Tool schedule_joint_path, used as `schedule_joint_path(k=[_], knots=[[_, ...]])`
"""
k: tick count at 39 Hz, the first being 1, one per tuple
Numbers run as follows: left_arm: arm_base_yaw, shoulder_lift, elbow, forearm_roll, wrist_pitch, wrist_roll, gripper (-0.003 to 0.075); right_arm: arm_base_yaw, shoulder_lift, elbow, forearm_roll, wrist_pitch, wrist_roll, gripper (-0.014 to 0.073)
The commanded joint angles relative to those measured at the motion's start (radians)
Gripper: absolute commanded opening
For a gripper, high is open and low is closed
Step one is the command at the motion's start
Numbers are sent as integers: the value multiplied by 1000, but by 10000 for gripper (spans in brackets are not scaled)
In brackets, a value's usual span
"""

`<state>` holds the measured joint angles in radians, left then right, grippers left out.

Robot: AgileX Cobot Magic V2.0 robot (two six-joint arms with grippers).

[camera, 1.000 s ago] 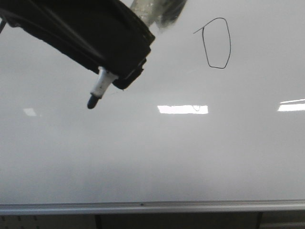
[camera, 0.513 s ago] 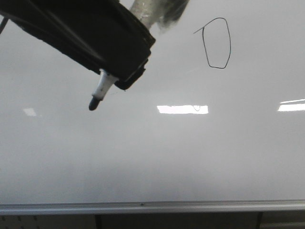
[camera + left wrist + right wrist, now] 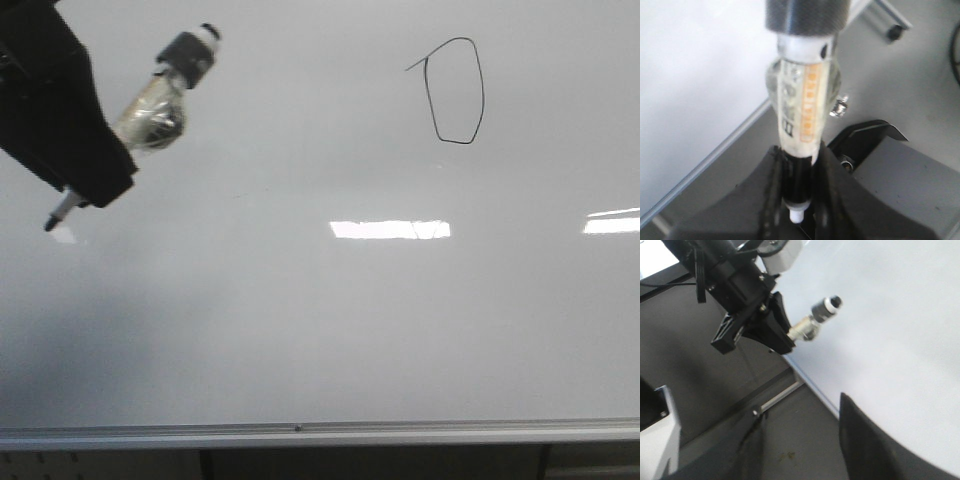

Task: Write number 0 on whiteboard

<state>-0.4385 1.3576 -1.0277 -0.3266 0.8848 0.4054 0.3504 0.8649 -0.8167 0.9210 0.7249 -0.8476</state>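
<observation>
The number 0 is drawn upper right on the whiteboard; the writing step appears finished. The marker is clenched by the left gripper at upper left; setting it down is judged next. The right gripper is spread, empty.

Robot test lab: large whiteboard, metal rail, dark floor.

Marker between closed fingers

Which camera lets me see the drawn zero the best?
The front view. The number 0 shows whole there, a thin black outline high on the whiteboard. Both wrist views show only blank parts of the board, with no zero.
</observation>
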Motion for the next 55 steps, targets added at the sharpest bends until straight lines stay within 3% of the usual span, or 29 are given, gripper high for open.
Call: schedule_joint_path(k=[1,6,14,25,50,55], knots=[[89,-28,-31,87,-66,-163,-19,-5,-125,97,26,-210,-14,271],[217,-28,-31,97,-91,-175,-20,-5,-282,263,26,-378,-14,115],[401,-28,-31,110,-95,-175,-19,-5,-490,419,27,-455,-14,-68],[551,-1,-31,110,-130,-181,-19,-5,-544,456,27,-462,-14,-69],[557,236,-31,20,-391,-170,-18,-5,-544,456,27,-450,-14,-69],[546,255,-31,20,-450,-124,20,-5,-544,456,27,-450,-14,-69]])
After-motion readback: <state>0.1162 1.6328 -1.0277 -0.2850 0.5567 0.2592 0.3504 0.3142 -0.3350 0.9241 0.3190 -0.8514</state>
